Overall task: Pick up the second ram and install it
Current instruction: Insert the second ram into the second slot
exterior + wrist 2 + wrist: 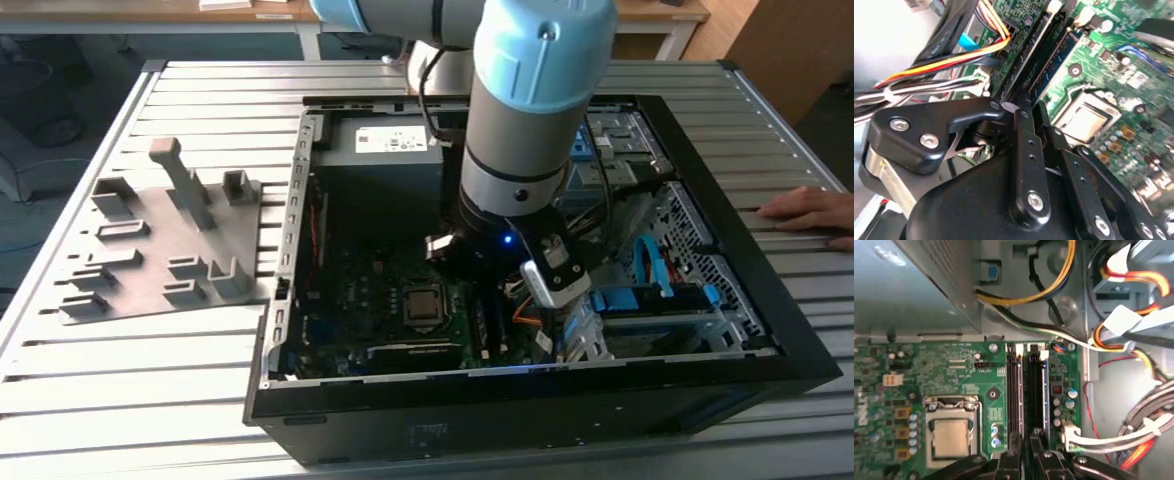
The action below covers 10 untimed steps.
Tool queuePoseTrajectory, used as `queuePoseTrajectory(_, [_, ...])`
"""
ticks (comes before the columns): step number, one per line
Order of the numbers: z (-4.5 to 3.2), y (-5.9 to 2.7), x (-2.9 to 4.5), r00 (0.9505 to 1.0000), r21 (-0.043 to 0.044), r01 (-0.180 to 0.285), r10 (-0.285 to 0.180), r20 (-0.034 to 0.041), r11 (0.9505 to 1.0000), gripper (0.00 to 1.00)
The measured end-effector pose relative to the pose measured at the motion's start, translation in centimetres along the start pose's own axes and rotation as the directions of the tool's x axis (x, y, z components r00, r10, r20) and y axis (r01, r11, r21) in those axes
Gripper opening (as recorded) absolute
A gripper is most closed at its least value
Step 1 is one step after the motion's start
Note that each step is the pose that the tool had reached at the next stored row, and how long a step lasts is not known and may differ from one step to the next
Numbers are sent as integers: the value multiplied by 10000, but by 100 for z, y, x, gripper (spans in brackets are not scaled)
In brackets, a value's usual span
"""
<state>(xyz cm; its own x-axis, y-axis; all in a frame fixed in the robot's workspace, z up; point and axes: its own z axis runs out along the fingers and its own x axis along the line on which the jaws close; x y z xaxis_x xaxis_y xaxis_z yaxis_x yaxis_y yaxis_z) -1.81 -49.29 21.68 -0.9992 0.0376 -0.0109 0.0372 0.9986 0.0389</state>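
With the arm (527,130) reaching into the open PC case (747,300) on the slatted surface (134,380), the gripper (1026,452) sits over the motherboard (954,375); fingers (1026,150) are beside the second ram (1033,395) upright in the memory slots (1014,390).

light: daylight, even | glare: second wrist view, pale corner | wrist foreground: blurred

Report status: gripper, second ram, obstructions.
Gripper down inside the PC case, at the memory slots. Second ram upright in a slot, beside gripper tips. Cable bundle alongside, apart from the slots. Person's hand on table beside case.
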Motion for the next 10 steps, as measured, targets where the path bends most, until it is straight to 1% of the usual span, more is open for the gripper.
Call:
queuePoseTrajectory(5, [-229,19,-2,10000,7,0,0,-1,10000,22])
queuePoseTrajectory(6, [-273,32,-2,10000,16,0,0,0,10000,20])
queuePoseTrajectory(7, [-318,43,-2,10000,25,0,0,0,10000,14])
queuePoseTrajectory(8, [-358,55,-2,10000,42,1,-1,2,10000,14])
queuePoseTrajectory(9, [-386,68,-2,10000,61,1,-1,2,10000,10])
queuePoseTrajectory(10, [-405,79,-2,10000,89,2,-2,4,10000,10])
